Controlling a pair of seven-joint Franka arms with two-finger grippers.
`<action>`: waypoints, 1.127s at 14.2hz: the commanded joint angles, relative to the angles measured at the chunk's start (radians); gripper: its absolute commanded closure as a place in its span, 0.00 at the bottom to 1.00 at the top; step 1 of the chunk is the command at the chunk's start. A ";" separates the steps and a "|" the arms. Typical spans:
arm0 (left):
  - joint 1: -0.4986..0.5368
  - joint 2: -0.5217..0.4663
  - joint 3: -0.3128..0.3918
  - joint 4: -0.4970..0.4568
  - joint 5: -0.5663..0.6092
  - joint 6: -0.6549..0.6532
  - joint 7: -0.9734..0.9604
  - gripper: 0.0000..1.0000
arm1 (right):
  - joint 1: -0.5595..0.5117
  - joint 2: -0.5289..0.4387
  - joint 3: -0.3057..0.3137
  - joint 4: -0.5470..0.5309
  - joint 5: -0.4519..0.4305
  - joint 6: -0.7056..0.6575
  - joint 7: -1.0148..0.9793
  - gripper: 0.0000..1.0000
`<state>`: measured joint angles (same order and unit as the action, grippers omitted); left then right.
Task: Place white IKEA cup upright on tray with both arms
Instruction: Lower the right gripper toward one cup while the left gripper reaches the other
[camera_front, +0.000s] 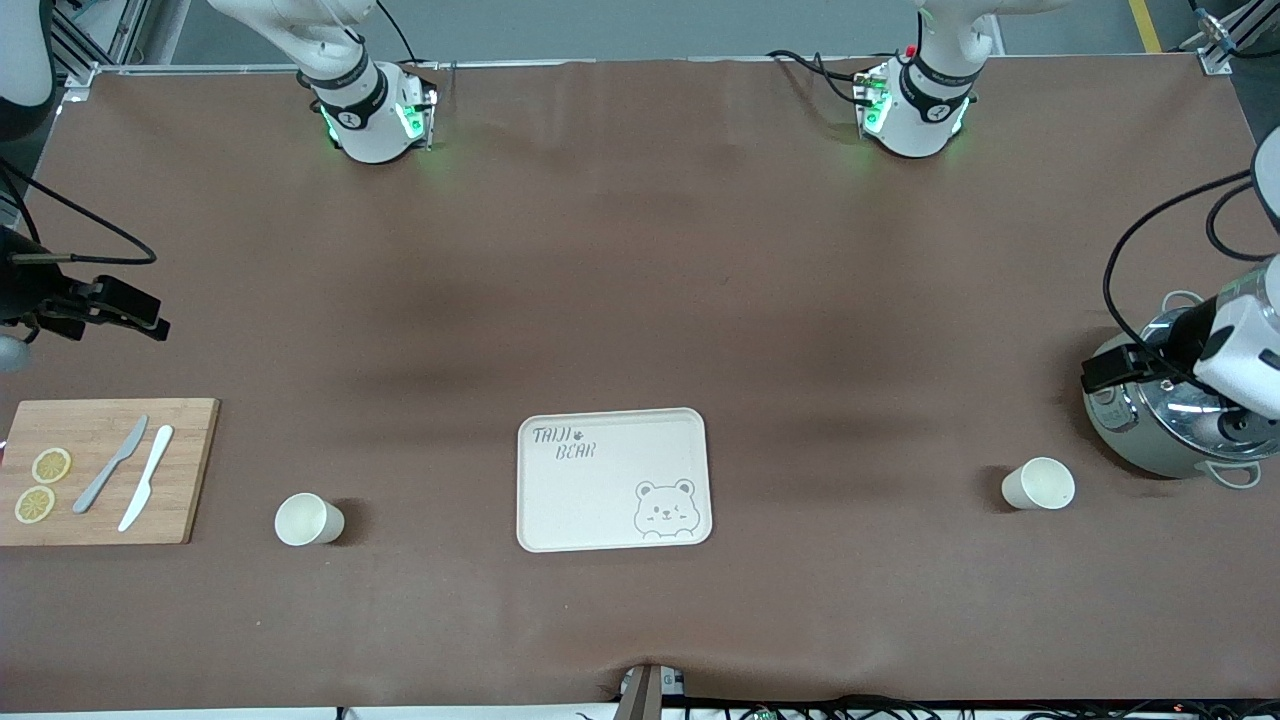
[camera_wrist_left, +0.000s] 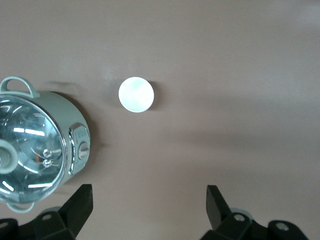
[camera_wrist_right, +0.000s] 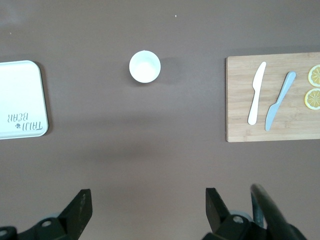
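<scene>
Cream tray (camera_front: 612, 480) sits mid-table; I see one white cup (camera_front: 1038, 484) toward the left arm's end near the pot (camera_front: 1165, 420), another cup (camera_front: 308, 520) by the board (camera_front: 105, 470). Left gripper (camera_wrist_left: 149, 210) and right gripper (camera_wrist_right: 149, 210) both hang spread wide, holding nothing.

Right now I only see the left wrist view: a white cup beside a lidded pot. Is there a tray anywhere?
Observer: Yes, a cream tray lies in the middle of the table, with nothing on it.
Operator: Is mine the only cup?
Observer: No, a second white cup stands between the tray and a wooden cutting board.
Operator: Where's the other hand?
Observer: The right hand hovers open over bare table at the right arm's end; your left hand hangs over the pot.
</scene>
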<state>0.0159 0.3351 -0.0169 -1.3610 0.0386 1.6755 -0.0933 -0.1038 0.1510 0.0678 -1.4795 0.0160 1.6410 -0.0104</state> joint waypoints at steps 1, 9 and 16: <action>0.032 0.054 -0.006 0.008 0.026 0.059 0.062 0.00 | 0.007 0.135 0.000 0.141 0.001 -0.009 -0.002 0.00; 0.121 0.192 -0.008 -0.016 0.024 0.259 0.210 0.00 | 0.026 0.340 -0.002 0.208 -0.001 0.138 0.001 0.00; 0.151 0.312 -0.009 -0.029 0.017 0.404 0.253 0.00 | 0.015 0.484 -0.002 0.209 0.001 0.275 -0.002 0.00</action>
<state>0.1551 0.6225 -0.0150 -1.3890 0.0388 2.0380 0.1406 -0.0826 0.5759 0.0660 -1.3085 0.0158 1.8862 -0.0101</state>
